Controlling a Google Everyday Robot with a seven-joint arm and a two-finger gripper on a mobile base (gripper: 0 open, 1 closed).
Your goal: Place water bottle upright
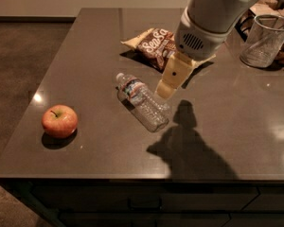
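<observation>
Lying flat mid-tabletop (94,41) w/ cap pointing away-left, the water bottle (143,101) is best gripped across its ribbed body, approx. square to its axis, by the pincer (164,91) poised just above-right of it (opening can't be told).

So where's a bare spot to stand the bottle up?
Bare table lies between the apple and the water bottle, and across the front right, before the glass cup. Crowded: back right, with chip bag, cup, and the gripper beside the bottle.
</observation>
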